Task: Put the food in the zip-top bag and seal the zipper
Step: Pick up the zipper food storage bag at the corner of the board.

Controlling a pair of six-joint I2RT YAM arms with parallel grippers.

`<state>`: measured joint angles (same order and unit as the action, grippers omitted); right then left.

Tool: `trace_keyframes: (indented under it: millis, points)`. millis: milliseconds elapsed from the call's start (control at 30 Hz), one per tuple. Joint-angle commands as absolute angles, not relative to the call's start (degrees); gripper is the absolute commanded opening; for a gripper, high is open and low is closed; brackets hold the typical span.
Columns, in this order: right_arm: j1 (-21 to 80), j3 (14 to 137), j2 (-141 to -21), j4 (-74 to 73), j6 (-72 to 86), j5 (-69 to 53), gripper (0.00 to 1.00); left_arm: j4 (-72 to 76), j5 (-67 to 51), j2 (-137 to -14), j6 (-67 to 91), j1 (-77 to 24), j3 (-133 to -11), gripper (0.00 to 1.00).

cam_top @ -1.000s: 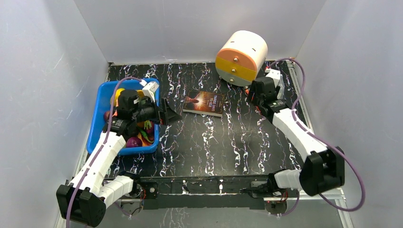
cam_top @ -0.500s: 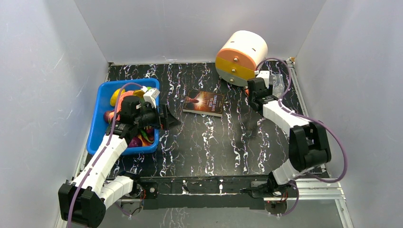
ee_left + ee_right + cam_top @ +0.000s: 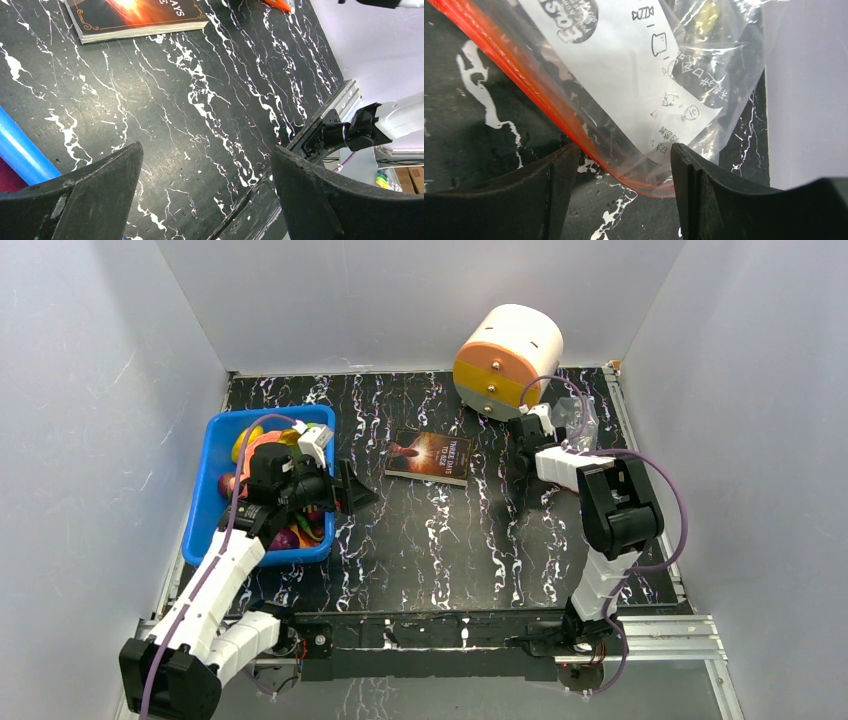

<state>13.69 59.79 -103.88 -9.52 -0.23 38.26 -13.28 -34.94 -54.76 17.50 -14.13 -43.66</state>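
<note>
Zip-top bag [image 3: 634,75] lies on the table just right of the white-orange drum [image 3: 510,355]. Zipper [image 3: 529,95] is the long edge. In the right wrist view it runs diagonally, upper left down to a corner at lower centre. Right gripper [image 3: 621,150]: jaws apart, straddling that corner, not clamped.

Food [image 3: 283,538] sits in the blue bin [image 3: 215,455], well left of the drum. Left gripper [image 3: 206,146]: jaws apart, nothing between them, over the bin's drum-side edge.
</note>
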Motion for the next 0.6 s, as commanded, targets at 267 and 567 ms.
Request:
trace_keyframes:
  millis: [267,567]
  points:
    - [11.3,62.5,-106.9,-7.0,-2.2,39.3,0.63,-12.3,-34.4,-51.1,17.0,-14.4,-43.5,0.98]
    - [11.2,63.4,-106.8,-8.8,-1.7,39.1,0.21,-12.0,-31.7,-49.1,19.0,-14.6,-43.0,0.98]
